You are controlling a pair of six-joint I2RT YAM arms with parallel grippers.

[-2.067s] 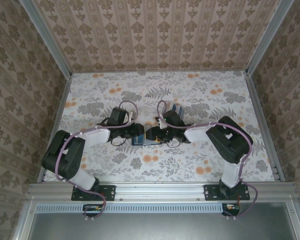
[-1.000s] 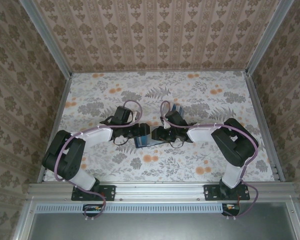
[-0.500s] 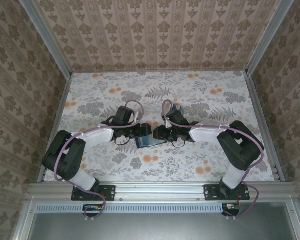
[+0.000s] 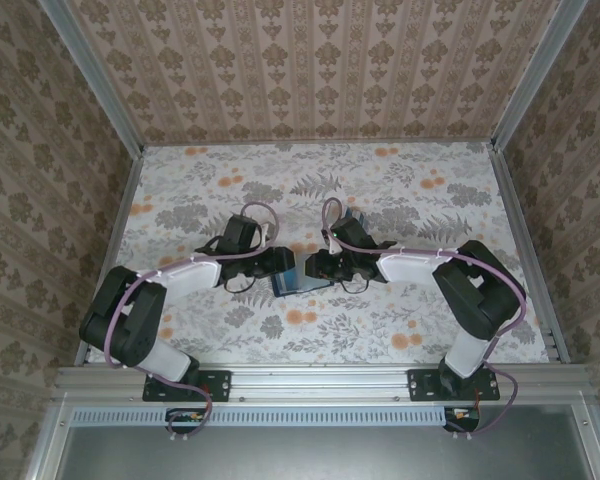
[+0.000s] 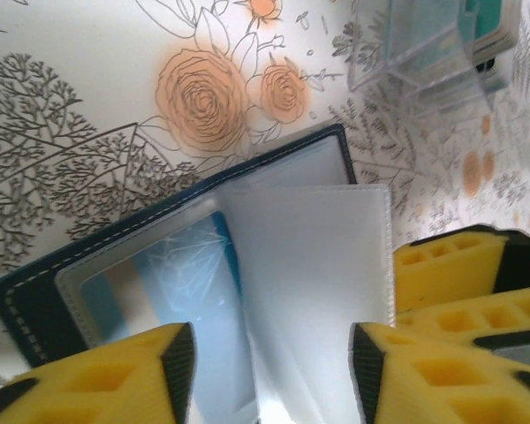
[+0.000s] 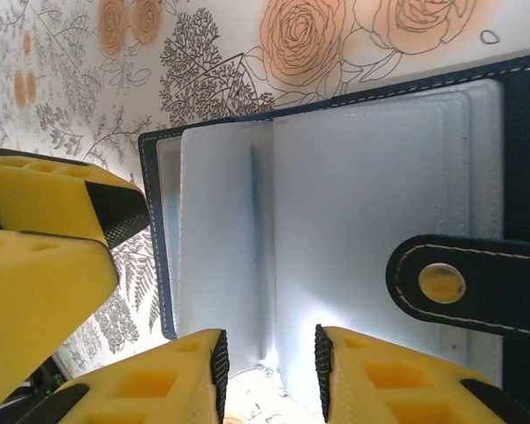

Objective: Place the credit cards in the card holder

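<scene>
The navy card holder (image 5: 35, 309) lies open on the flowered table, its clear sleeves fanned out. One blue credit card (image 5: 172, 287) sits inside a sleeve. My left gripper (image 5: 269, 375) is open and straddles a loose translucent sleeve (image 5: 318, 265), the pads clear of it. My right gripper (image 6: 269, 371) is also open, astride the fold of the sleeves (image 6: 261, 230) from the other side. The holder's snap strap (image 6: 450, 283) lies to the right. From above, both grippers (image 4: 283, 268) (image 4: 312, 268) meet over the holder (image 4: 298, 283). More credit cards (image 5: 495, 18), teal, sit in a clear box.
The clear plastic box (image 4: 352, 218) stands just behind the right gripper, close to its wrist cable. Aluminium rails (image 4: 520, 230) edge the table left and right, with patterned walls behind. The left gripper's yellow fingers (image 6: 53, 230) crowd the holder's left edge.
The left gripper's jaws have widened around the sleeve. The grippers have drawn slightly apart over the holder, which has barely shifted.
</scene>
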